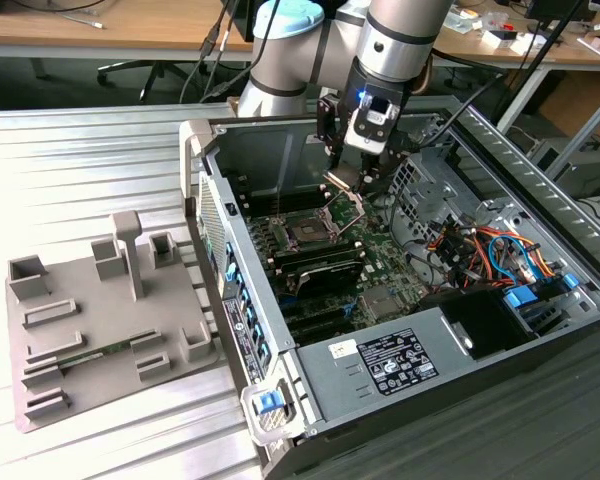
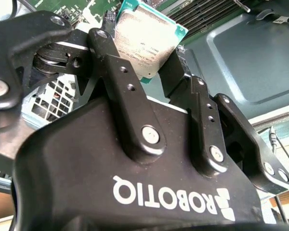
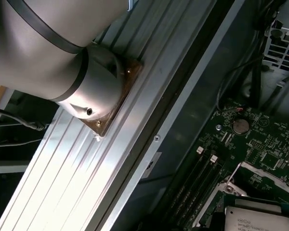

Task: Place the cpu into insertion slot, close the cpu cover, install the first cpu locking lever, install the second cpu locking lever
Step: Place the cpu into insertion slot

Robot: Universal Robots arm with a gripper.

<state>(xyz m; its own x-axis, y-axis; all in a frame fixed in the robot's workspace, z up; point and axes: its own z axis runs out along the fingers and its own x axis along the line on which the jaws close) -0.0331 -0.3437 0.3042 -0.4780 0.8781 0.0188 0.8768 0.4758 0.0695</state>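
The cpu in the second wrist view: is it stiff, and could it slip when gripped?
The cpu looks like a thin flat plate with a metal top, so probably stiff and light. The gripper holds it by its narrow edges, so it may slip or tilt if squeezed unevenly. Its thin green border is likely fragile.

The arm (image 1: 400,40) reaches steeply down, pincer (image 2: 140,54) (black fingers (image 2: 120,77)) clamped on the cpu (image 2: 145,33).

Ribbed aluminium tabletop (image 1: 70,160); wooden desks (image 1: 110,35) behind; office chair base (image 1: 145,72) beneath; bright glare on ribs.
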